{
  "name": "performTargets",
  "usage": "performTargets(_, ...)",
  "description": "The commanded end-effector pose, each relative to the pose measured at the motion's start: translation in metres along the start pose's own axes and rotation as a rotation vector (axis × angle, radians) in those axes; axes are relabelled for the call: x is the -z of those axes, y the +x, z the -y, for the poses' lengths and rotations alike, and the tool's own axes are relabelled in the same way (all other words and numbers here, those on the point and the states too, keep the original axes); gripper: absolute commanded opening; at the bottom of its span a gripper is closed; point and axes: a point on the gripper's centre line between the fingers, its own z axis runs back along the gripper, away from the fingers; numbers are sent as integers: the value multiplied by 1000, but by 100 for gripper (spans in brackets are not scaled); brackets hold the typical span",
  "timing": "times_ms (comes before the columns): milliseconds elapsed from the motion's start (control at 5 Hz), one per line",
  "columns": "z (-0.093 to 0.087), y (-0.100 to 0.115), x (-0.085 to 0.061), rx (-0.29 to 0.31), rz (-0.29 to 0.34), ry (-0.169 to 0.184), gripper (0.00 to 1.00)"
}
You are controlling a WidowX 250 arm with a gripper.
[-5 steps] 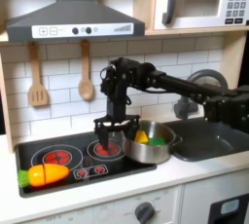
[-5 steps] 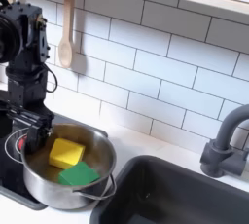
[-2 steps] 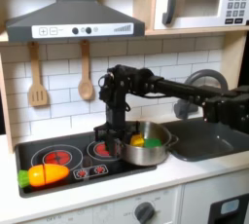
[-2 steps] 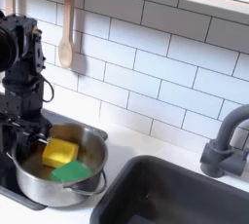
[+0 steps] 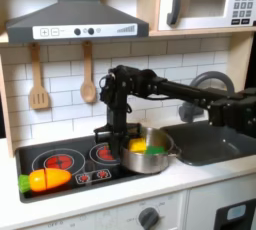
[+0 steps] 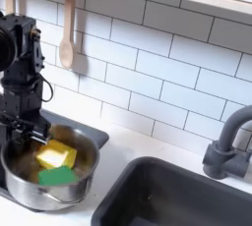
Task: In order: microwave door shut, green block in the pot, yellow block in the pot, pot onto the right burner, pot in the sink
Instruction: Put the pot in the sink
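Looking at the upper right of the first exterior view, you see the microwave door (image 5: 198, 1) shut. The sink (image 6: 187, 198) fills the lower right of the second exterior view. The pot (image 6: 47, 167) sits lower left, holding the yellow block (image 6: 55, 154) and the green block (image 6: 57, 176). The gripper (image 6: 22, 134) clamps the pot's rim at the far left.

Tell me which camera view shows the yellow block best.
The second exterior view: it looks down into the pot from close by, so the yellow block shows clearly beside the green block. In the first exterior view the yellow block is a small patch above the pot's rim.
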Motion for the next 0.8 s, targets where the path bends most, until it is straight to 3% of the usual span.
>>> performTargets(0, -24, 9, -1, -44, 3, 13, 0)
performTargets(600, -59, 33, -2, -111, 11, 32, 0)
